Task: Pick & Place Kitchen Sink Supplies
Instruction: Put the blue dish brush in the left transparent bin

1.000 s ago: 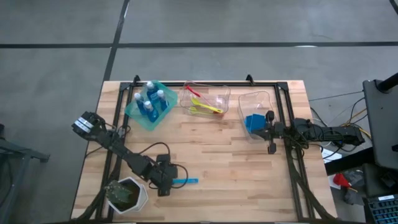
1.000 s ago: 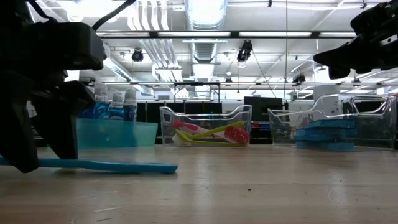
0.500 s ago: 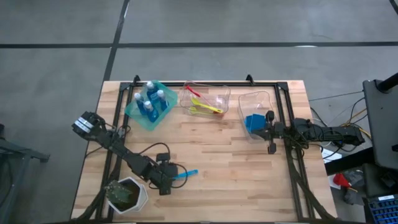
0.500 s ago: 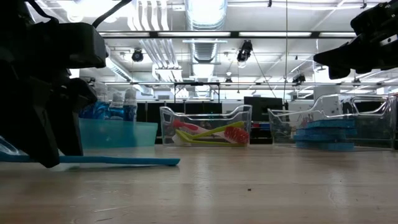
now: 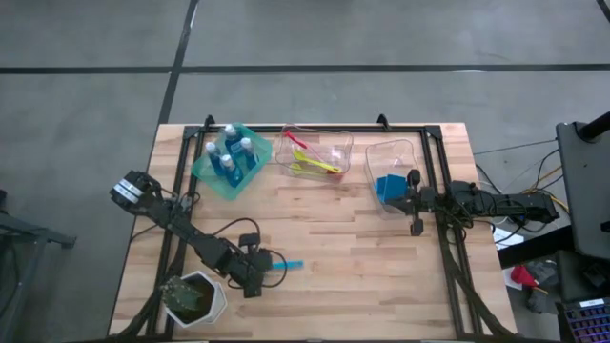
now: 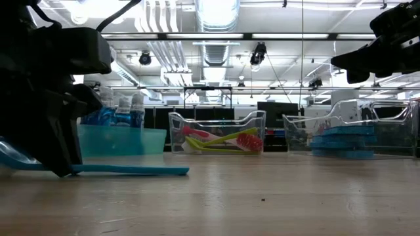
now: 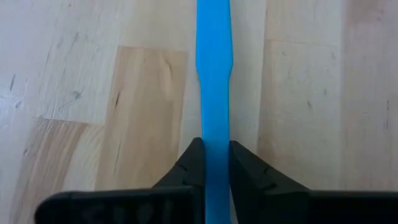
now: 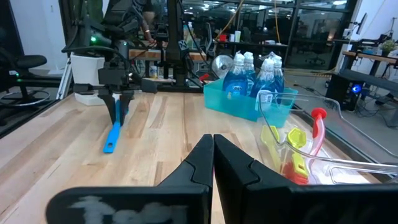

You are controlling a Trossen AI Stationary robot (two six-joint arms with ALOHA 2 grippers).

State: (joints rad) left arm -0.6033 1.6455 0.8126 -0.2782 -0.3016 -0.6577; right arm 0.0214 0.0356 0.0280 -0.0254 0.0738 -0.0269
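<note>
A teal-blue long-handled brush (image 5: pixel 286 266) lies at the near left of the table; it also shows in the low view (image 6: pixel 131 170). My left gripper (image 5: pixel 254 272) is low over the table and shut on it, right next to the white pot with a plant (image 5: pixel 193 297). My right gripper (image 5: pixel 405 198) is shut and empty, and hovers at the table's right by the clear bin (image 5: pixel 405 151) of blue sponges (image 5: pixel 386 188). My left gripper pinches the brush's flat handle (image 7: pixel 214 134) between its two fingers, one on each long edge. The fingers come from above, slanting down. The handle's free end (image 6: pixel 180 172) rests on the table, and the other end (image 6: pixel 13 158) is raised off it past the fingers.
A teal bin (image 5: pixel 212 176) of blue-liquid bottles stands at the far left. A clear bin (image 5: pixel 345 151) with pink and yellow-green brushes stands at the far middle. Black frame rails (image 5: pixel 448 257) run along the table's sides. Bare wood lies between the grippers.
My left gripper has turned a little, with the brush between its fingers. The handle's free end has swung toward the far edge and stays on the table. The brush's other end has risen off the table.
</note>
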